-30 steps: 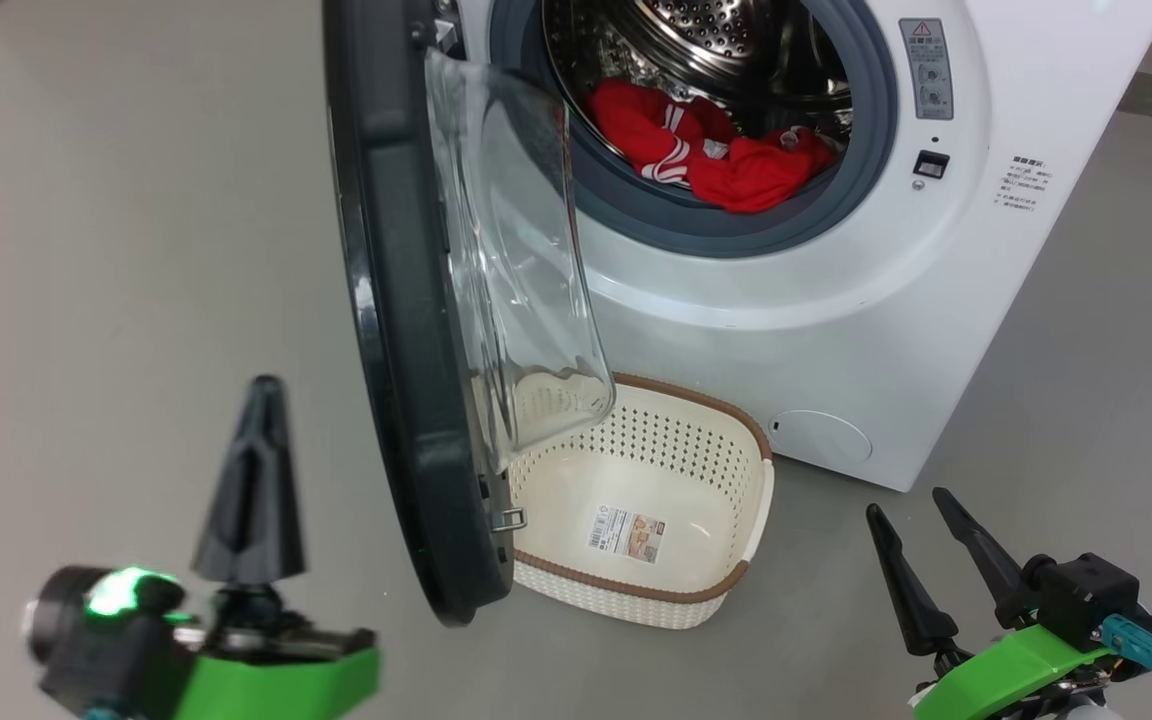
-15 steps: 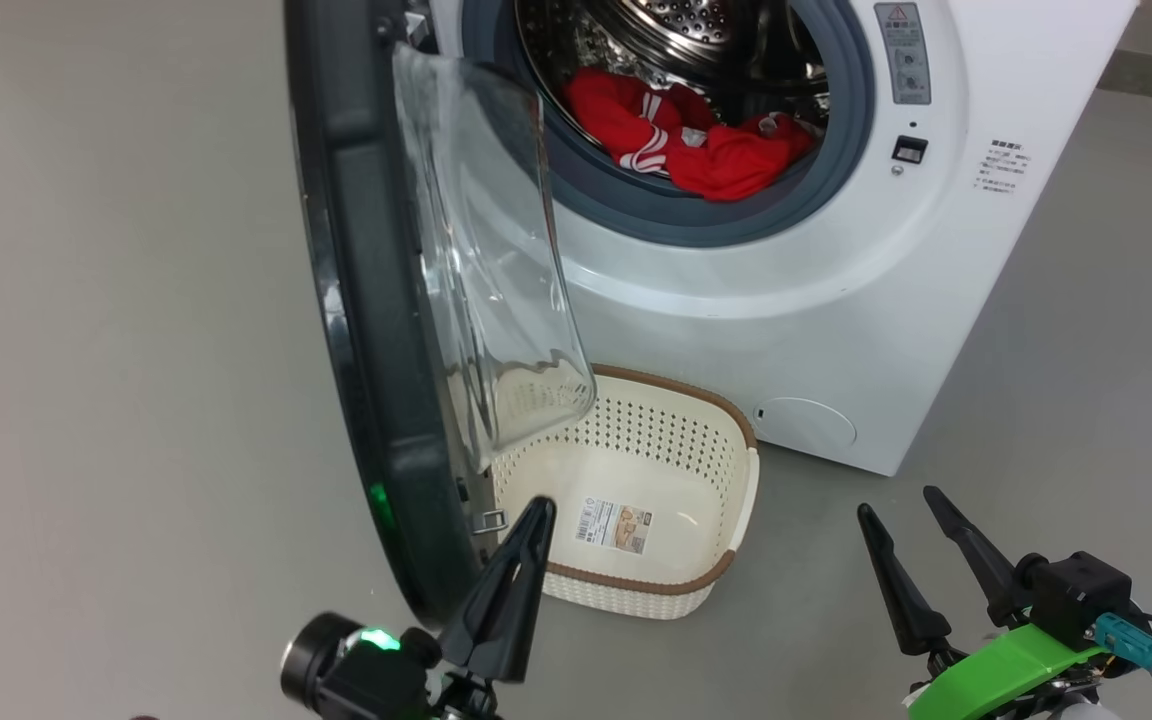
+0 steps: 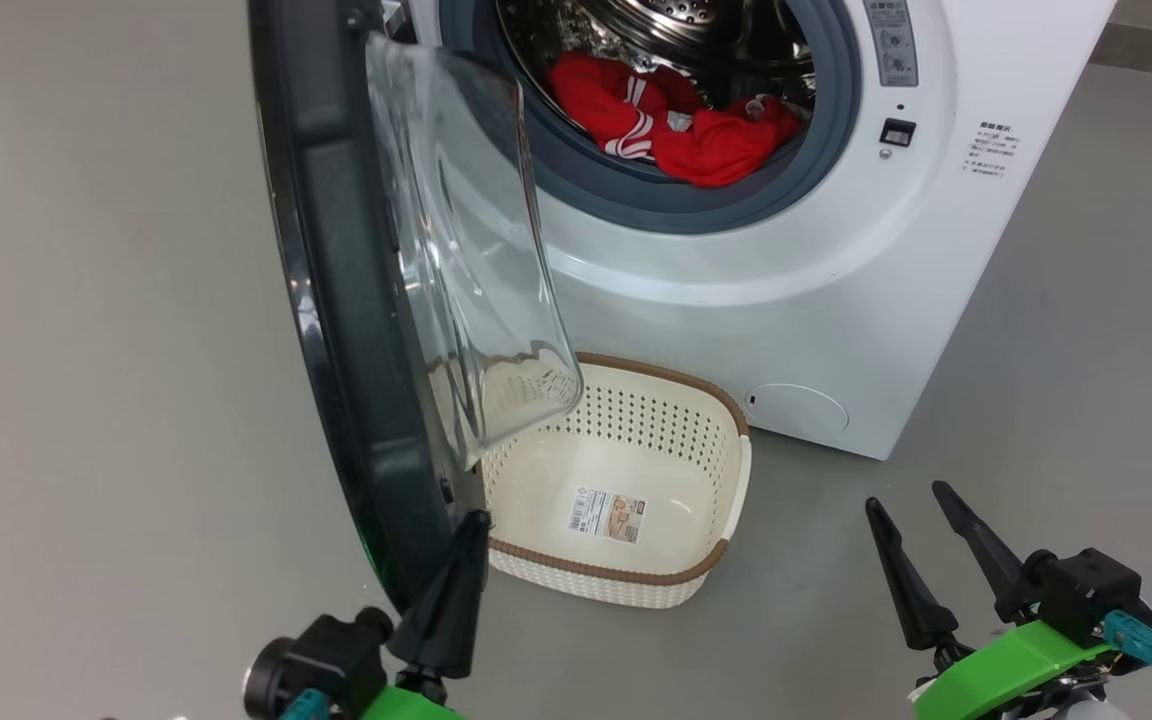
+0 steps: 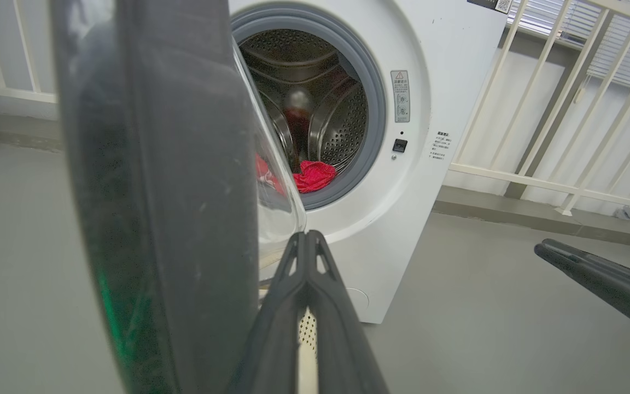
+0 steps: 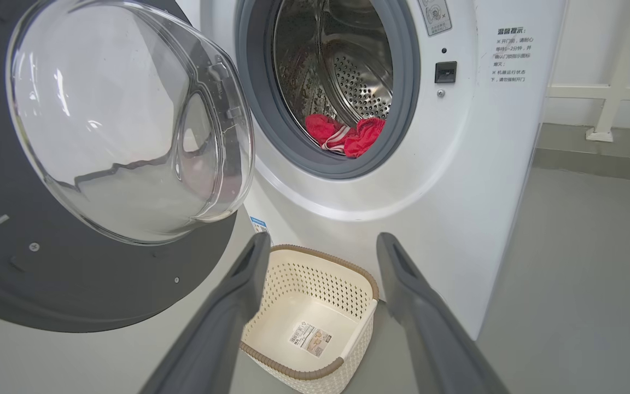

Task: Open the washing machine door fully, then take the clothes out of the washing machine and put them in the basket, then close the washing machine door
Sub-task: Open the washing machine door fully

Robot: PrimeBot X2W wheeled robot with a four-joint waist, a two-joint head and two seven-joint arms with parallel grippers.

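Red striped fabric clothes (image 3: pixel 681 125) lie in the steel drum (image 3: pixel 696 30), well beyond the spread right gripper (image 3: pixel 906 495); left gripper (image 3: pixel 474 525), pressed together, by the black-rimmed door (image 3: pixel 336 300). Likely limp, light: pinch a bunched fold.

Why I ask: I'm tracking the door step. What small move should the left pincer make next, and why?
Probably nudge the shut left pincer leftward against the washing machine door, swinging it wider. The door stands only partway open, its glass bowl overhanging the basket, and the pincer sits by its lower inner edge. The clothes lie in the drum.
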